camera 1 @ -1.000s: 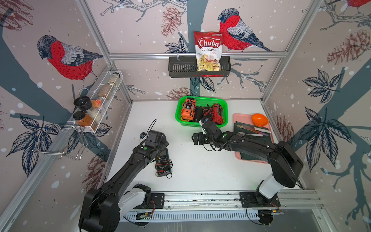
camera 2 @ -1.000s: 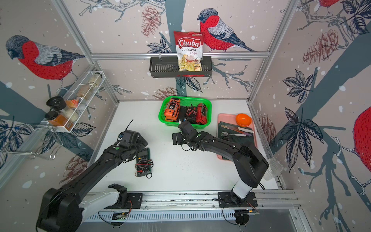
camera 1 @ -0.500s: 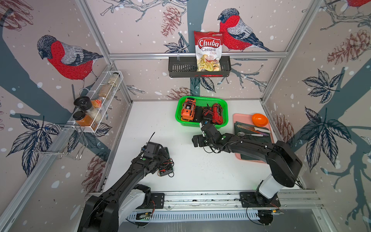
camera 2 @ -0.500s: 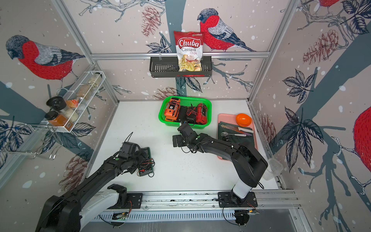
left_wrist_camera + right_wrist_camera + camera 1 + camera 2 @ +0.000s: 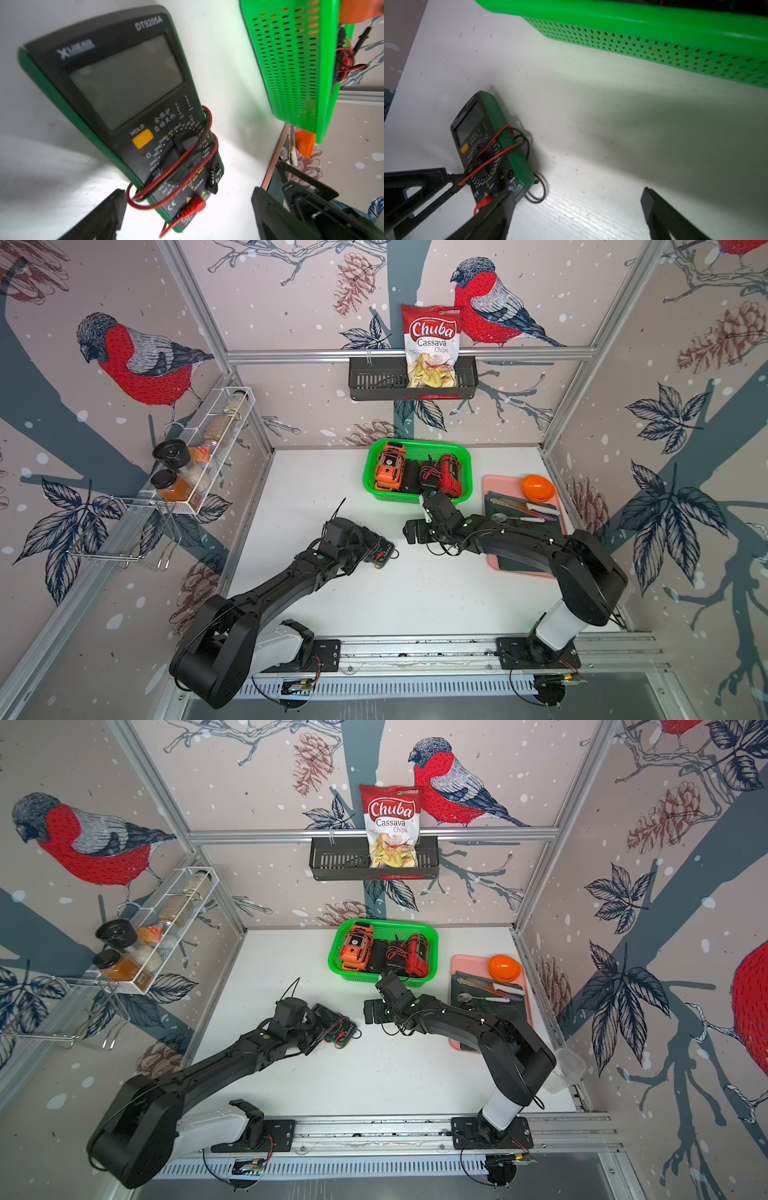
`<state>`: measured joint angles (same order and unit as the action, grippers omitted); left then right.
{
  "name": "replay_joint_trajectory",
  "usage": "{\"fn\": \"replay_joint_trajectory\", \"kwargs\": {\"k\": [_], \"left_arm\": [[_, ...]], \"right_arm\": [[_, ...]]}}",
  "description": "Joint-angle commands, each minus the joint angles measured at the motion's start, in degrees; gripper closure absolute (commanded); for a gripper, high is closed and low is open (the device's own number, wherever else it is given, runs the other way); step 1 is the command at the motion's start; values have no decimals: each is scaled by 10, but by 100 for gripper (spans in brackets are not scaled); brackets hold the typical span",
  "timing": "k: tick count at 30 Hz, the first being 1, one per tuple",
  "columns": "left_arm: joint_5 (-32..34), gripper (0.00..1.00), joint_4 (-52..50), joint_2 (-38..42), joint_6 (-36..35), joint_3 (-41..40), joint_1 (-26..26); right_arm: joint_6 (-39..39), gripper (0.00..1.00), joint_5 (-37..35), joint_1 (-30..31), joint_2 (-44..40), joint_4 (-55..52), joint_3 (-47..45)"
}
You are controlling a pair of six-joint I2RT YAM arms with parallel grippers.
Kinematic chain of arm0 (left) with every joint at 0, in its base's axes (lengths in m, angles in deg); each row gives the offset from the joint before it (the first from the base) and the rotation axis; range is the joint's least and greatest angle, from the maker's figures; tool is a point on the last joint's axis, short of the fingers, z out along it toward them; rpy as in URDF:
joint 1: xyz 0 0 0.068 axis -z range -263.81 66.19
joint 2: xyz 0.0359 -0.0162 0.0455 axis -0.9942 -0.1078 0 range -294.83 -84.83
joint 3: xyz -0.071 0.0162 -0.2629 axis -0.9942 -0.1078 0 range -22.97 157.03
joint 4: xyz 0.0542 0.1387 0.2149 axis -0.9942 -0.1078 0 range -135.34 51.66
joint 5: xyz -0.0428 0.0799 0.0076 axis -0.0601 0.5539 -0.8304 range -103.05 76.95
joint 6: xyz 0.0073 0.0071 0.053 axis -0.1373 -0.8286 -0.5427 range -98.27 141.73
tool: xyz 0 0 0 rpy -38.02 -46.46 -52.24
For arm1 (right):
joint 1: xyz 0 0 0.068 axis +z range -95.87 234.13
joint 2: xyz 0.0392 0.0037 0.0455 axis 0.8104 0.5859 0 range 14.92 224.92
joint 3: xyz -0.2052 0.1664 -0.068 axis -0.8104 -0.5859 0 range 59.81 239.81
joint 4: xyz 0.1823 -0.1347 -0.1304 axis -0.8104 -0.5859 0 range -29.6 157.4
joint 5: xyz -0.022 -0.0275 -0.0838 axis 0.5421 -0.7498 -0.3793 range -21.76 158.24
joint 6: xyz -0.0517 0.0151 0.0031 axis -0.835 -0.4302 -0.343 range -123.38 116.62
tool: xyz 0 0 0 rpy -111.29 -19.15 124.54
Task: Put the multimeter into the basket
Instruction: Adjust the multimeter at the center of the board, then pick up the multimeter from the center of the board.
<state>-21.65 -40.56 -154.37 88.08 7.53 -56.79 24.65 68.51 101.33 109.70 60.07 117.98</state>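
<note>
A black multimeter (image 5: 381, 549) (image 5: 341, 1029) (image 5: 128, 93) (image 5: 488, 145) with a dark green case and red and black leads wrapped round it lies on the white table. My left gripper (image 5: 370, 549) (image 5: 328, 1027) (image 5: 187, 207) is open, and the meter's socket end sits between its fingers; one finger is close to the red lead loop. The bright green basket (image 5: 417, 443) (image 5: 386, 922) (image 5: 291, 62) (image 5: 633, 20) stands at the back. It holds an orange meter (image 5: 390, 466) and a red meter (image 5: 451, 475). My right gripper (image 5: 417, 522) (image 5: 376, 1002) (image 5: 577, 212) hangs open and empty in front of the basket.
A pink tray (image 5: 498, 481) at the right carries an orange bowl (image 5: 538, 487), cutlery and a dark cloth. A black wall rack (image 5: 374, 381) holds a chips bag. A white wire rack (image 5: 195, 472) with spice jars hangs on the left wall. A clear cup (image 5: 565, 1069) stands front right.
The left arm has dropped low and swung its open gripper round the multimeter's end. The meter now lies further right and further back. The right arm has barely moved.
</note>
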Motion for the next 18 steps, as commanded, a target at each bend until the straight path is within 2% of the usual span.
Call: {"fn": "replay_joint_trajectory", "kwargs": {"k": [1, 7, 13, 18], "left_arm": [[59, 2, -8, -1, -21, 18, -1], [195, 2, -68, 62, 0, -1, -37], [263, 2, -66, 143, -31, -34, -79], [320, 2, -104, 170, -50, -27, -90]], "right_arm": [[-75, 1, 39, 7, 3, 24, 12], [-181, 1, 30, 38, 44, 6, 63], [-262, 1, -16, 78, 124, -39, 144], [-301, 1, 7, 95, 184, -76, 209]]}}
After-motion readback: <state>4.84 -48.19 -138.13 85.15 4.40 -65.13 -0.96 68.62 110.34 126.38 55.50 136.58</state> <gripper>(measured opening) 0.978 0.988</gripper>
